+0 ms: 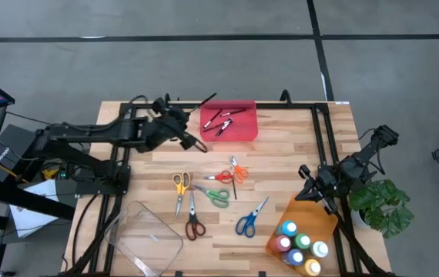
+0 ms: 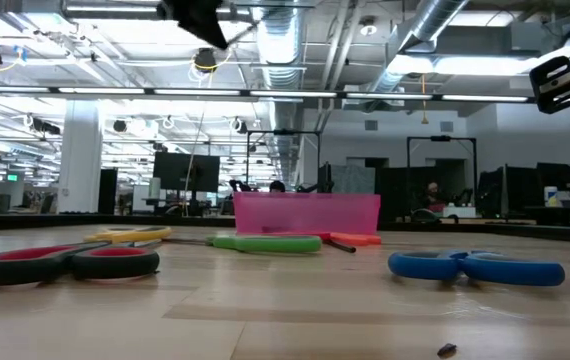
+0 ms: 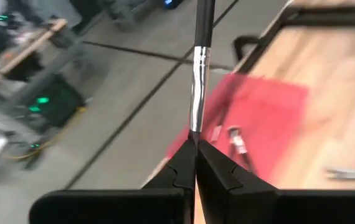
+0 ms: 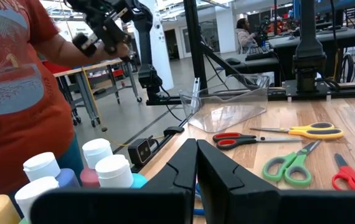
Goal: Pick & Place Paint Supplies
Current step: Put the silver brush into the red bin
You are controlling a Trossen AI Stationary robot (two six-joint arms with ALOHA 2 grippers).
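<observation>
My left gripper [image 1: 188, 115] hovers by the far left corner of the red tray [image 1: 242, 131] and is shut on a thin dark brush [image 1: 206, 101]. In the left wrist view the brush [image 3: 200, 56] sticks out past the fingertips. Other brushes [image 1: 221, 121] lie in the tray. Yellow [image 1: 181, 185], red [image 1: 194, 225], green [image 1: 216, 197], orange [image 1: 238, 171] and blue [image 1: 249, 221] scissors lie flat mid-table. White-capped paint bottles [image 1: 300, 242] stand in an orange tray [image 1: 300, 211]. My right gripper [image 1: 312, 190] waits shut above that tray's far end. My left gripper pinches the brush between its two fingers at the silver metal sleeve's end [image 3: 195, 127]. The fingers come from the table's left, slanting toward the far right. The dark handle [image 3: 205, 15] runs onward beyond the fingertips. The brush is lifted clear, over the tray's far left corner.
A clear plastic tray [image 1: 146, 238] sits at the near left. Black frame rails [image 1: 323, 138] run along the table's far and right sides. A green plant [image 1: 385, 204] stands off the right edge. A person in an orange shirt [image 4: 15, 93] shows in the right wrist view.
</observation>
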